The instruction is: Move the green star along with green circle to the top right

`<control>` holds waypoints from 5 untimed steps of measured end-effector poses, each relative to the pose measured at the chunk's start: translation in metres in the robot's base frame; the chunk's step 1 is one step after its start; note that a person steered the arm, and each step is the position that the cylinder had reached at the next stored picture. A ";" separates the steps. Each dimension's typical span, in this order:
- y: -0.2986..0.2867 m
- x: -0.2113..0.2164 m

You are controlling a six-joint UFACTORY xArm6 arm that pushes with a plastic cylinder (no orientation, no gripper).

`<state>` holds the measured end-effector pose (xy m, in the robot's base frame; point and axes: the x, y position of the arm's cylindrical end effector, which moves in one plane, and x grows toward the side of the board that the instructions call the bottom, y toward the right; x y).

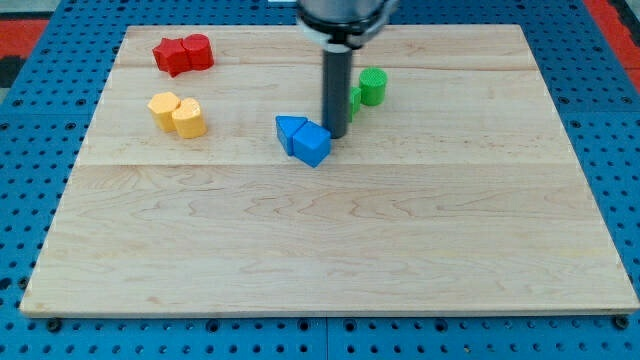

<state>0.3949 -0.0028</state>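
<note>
my tip (pixel 335 136) sits a little above the middle of the table (pixel 330 250), closer to the far edge than the near one. the dark rod (pixel 336 90) comes straight down from the arm's housing at the view's top and ends there on the wood.

the green circle (pixel 372 86) stands just to the view's right of the rod, nearer the table's far edge, upright and fully in sight. the green star (pixel 355 98) is mostly hidden behind the rod; only a sliver of green shows at the rod's right side, touching or nearly touching the circle, and its shape cannot be made out from that sliver. both green blocks are around the middle of the table's far half, well apart from the top right corner.

just to the view's left of my tip lie two blue blocks pressed together: a blue cube (pixel 312 145) right beside the tip, apparently touching it, and a blue triangular block (pixel 290 131) on its left.

further left, near the left edge, two yellow blocks (pixel 178 112) sit touching each other. toward the top left corner two red blocks (pixel 183 53) also sit touching.

there are no fingers on this arm, only the rod, so nothing is gripped.
</note>
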 end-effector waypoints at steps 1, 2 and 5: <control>-0.003 -0.009; -0.001 -0.014; 0.029 -0.017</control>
<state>0.3776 0.0257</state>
